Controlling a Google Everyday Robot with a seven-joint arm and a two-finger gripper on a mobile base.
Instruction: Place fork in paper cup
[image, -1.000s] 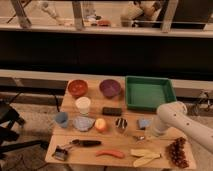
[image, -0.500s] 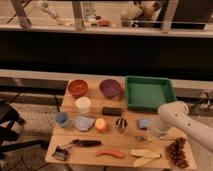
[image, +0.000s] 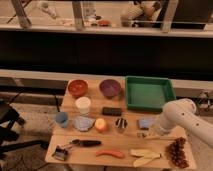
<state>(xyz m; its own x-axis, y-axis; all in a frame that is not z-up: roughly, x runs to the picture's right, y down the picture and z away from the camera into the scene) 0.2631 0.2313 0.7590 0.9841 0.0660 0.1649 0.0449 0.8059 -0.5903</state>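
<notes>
I cannot tell the grip of the claw (image: 145, 133), low over the right of the table (image: 90, 150).

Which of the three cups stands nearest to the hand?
The shiny metal cup, just right of the round fruit. The hand is low on the right, in front of the green tray; the paper cup and blue cup stand farther left.

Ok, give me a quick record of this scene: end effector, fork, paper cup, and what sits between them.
end effector: low over the right side of the table, in front of the green tray
fork: beside the end effector; grip unclear
paper cup: upright, left of centre, in front of the red bowl
between them: black block, small metal cup
task state: fork not in cup
</notes>
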